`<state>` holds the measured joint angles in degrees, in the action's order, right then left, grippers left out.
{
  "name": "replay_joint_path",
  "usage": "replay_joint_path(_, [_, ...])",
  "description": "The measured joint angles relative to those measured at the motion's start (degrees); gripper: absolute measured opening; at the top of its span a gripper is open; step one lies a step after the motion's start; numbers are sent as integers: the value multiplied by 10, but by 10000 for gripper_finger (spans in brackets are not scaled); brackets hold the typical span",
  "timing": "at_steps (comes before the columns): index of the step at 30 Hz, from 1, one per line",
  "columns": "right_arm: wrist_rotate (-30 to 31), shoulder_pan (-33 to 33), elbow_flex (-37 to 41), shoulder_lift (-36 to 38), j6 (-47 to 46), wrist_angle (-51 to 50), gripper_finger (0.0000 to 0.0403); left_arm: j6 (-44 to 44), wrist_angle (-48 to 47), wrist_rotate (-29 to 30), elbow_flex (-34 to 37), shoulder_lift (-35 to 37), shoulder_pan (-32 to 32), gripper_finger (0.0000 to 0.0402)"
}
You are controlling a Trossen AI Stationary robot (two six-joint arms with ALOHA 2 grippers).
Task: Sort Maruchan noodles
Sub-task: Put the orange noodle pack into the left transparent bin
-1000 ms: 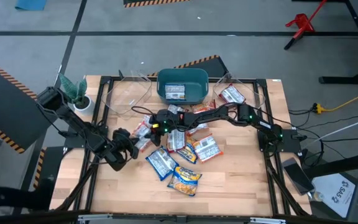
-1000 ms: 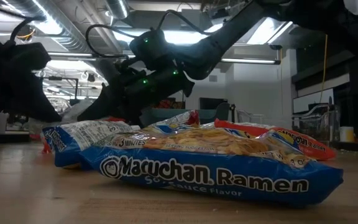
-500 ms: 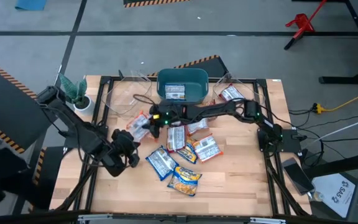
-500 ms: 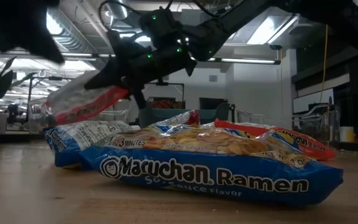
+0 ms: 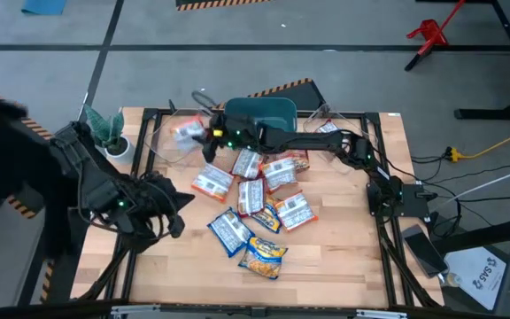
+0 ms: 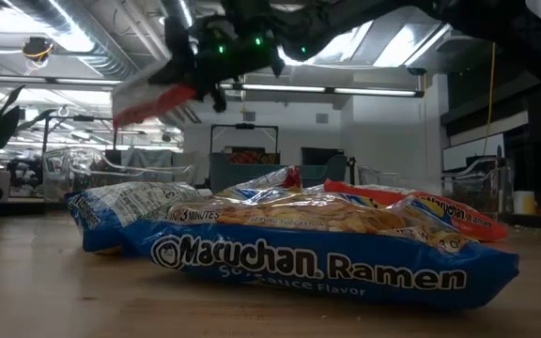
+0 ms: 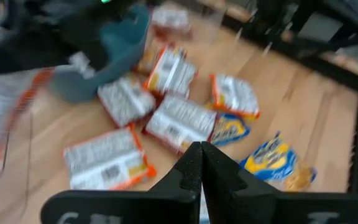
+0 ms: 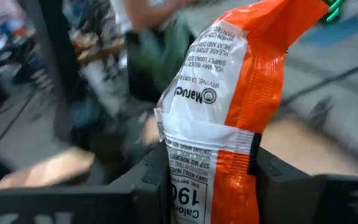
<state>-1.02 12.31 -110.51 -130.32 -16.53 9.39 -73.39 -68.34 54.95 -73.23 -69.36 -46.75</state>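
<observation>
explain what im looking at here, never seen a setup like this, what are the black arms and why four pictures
It is a robot with two dark arms at a wooden table. One camera looks straight down, one sits at table-top height, and one rides on each wrist.

Flat plastic ramen packets lie scattered mid-table, including a blue-and-white one nearest the low camera. A teal plastic bin stands at the far edge.

The right gripper is raised left of the bin, holding an orange-and-white packet, which fills its wrist camera. The left gripper is shut, holds nothing, and is rising at the table's left side.
</observation>
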Motion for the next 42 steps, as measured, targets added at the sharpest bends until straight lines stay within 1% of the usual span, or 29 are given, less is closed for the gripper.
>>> replay_joint_path(3, [61,12,-14,1,3,1,108,26,0,22,-23,0,-6,0])
replay_joint_path(7, [110,30,-16,-1,-29,26,108,36,-1,46,-35,0,-7,0])
replay_joint_path(9, [122,37,-18,-16,-51,74,108,37,-2,56,-35,0,-7,0])
replay_joint_path(11, [121,41,-22,-38,-77,109,108,37,-3,56,-35,0,-7,0])
replay_joint_path(13, [124,43,-41,-61,-90,100,108,36,-3,55,-35,0,-7,0])
replay_joint_path(17, [124,42,-118,-108,-91,90,108,36,-2,55,-35,0,-7,0])
replay_joint_path(19, [125,42,-180,-141,-92,78,108,36,-3,58,-35,0,-7,0])
replay_joint_path(21, [129,38,-245,-183,-91,45,108,36,-2,60,-35,0,-7,0])
replay_joint_path(22, [132,38,-245,-192,-88,45,108,36,-2,60,-35,0,-7,0])
replay_joint_path(23, [137,38,-224,-195,-88,86,108,35,-3,60,-35,0,-7,0])
replay_joint_path(24, [140,38,-214,-198,-98,94,108,34,-2,59,-35,0,-7,0])
replay_joint_path(26, [131,42,-213,-199,-119,62,108,34,-2,58,-35,0,-8,0])
replay_joint_path(31, [115,43,-215,-206,-112,51,108,35,-2,64,-35,0,-8,0])
replay_joint_path(35, [118,42,-214,-211,-98,47,108,34,-2,69,-35,0,-8,0])
replay_joint_path(39, [89,42,-215,-211,-73,41,109,35,-2,70,-35,0,-8,0])
replay_joint_path(42, [75,42,-214,-211,-50,34,125,35,-2,72,-35,0,-8,0])
